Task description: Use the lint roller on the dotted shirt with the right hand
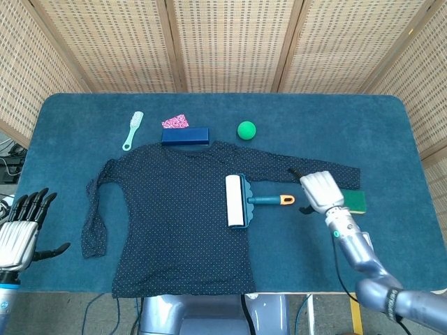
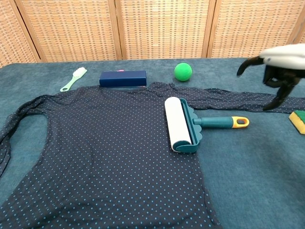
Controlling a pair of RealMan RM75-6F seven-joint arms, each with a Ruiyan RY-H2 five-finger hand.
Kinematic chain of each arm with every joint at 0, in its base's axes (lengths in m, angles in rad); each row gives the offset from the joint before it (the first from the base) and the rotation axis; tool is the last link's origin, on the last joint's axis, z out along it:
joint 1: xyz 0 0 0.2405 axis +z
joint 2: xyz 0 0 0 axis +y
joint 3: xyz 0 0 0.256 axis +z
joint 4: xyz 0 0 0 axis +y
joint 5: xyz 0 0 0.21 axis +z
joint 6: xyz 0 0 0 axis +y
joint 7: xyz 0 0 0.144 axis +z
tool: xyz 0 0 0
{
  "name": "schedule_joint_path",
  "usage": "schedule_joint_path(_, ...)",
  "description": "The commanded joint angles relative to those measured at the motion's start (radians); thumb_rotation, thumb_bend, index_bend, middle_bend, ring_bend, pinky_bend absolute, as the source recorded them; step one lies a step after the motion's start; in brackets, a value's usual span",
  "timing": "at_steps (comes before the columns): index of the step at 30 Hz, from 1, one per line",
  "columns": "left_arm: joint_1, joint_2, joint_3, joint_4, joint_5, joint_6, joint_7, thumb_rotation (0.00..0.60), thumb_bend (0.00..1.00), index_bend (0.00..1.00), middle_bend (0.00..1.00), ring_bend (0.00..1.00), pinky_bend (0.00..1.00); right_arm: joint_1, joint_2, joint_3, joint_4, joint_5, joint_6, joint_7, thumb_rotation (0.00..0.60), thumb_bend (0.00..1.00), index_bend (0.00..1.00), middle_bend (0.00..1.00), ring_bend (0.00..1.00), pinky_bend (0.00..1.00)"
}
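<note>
The dark dotted shirt (image 1: pixel 174 209) (image 2: pixel 95 152) lies flat across the table's middle. The lint roller (image 1: pixel 241 201) (image 2: pixel 183 125), white roll in a teal frame with an orange-tipped handle, rests on the shirt's right edge, handle pointing right. My right hand (image 1: pixel 320 190) (image 2: pixel 281 69) hovers just right of the handle tip, above the shirt's sleeve, fingers apart and holding nothing. My left hand (image 1: pixel 21 227) stays at the table's near left edge, fingers spread and empty.
A green ball (image 1: pixel 246 130), a dark blue box (image 1: pixel 185 135), a pink patterned piece (image 1: pixel 174 121) and a small mint brush (image 1: pixel 133 130) lie behind the shirt. A green and yellow sponge (image 1: pixel 353 201) sits right of my right hand.
</note>
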Motion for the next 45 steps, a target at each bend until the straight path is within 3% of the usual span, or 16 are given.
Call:
schedule_joint_path(1, -0.003, -0.001, -0.003, -0.001, -0.006, -0.003, 0.003, 0.6, 0.0, 0.0, 0.0, 0.0, 0.0, 0.088, -0.099, 0.003, 0.048, 0.149, 0.007, -0.127, 0.6, 0.2, 0.34, 1.0, 1.0, 1.0)
schedule_joint_path(8, -0.008, -0.001, -0.007, 0.001, -0.024, -0.011, 0.002, 0.6, 0.0, 0.0, 0.0, 0.0, 0.0, 0.202, -0.241, -0.029, 0.12, 0.338, 0.081, -0.296, 0.6, 0.29, 0.36, 1.0, 1.0, 1.0)
schedule_joint_path(17, -0.019, 0.001, -0.012, 0.007, -0.046, -0.03, -0.005, 0.6, 0.0, 0.0, 0.0, 0.0, 0.0, 0.266, -0.332, -0.054, 0.19, 0.408, 0.106, -0.343, 0.6, 0.38, 0.39, 1.0, 1.0, 1.0)
schedule_joint_path(37, -0.024, 0.002, -0.012, 0.017, -0.064, -0.036, -0.018, 0.6, 0.0, 0.0, 0.0, 0.0, 0.0, 0.314, -0.406, -0.103, 0.283, 0.431, 0.091, -0.348, 0.6, 0.43, 0.45, 1.0, 1.0, 1.0)
schedule_joint_path(41, -0.025, 0.002, -0.013, 0.018, -0.066, -0.037, -0.019, 0.6, 0.0, 0.0, 0.0, 0.0, 0.0, 0.315, -0.418, -0.113, 0.3, 0.422, 0.083, -0.339, 0.6, 0.49, 0.47, 1.0, 1.0, 1.0)
schedule_joint_path(45, -0.026, 0.002, -0.013, 0.019, -0.069, -0.038, -0.022, 0.6, 0.0, 0.0, 0.0, 0.0, 0.0, 0.315, -0.428, -0.117, 0.314, 0.415, 0.08, -0.33, 0.6, 0.63, 0.54, 1.0, 1.0, 1.0)
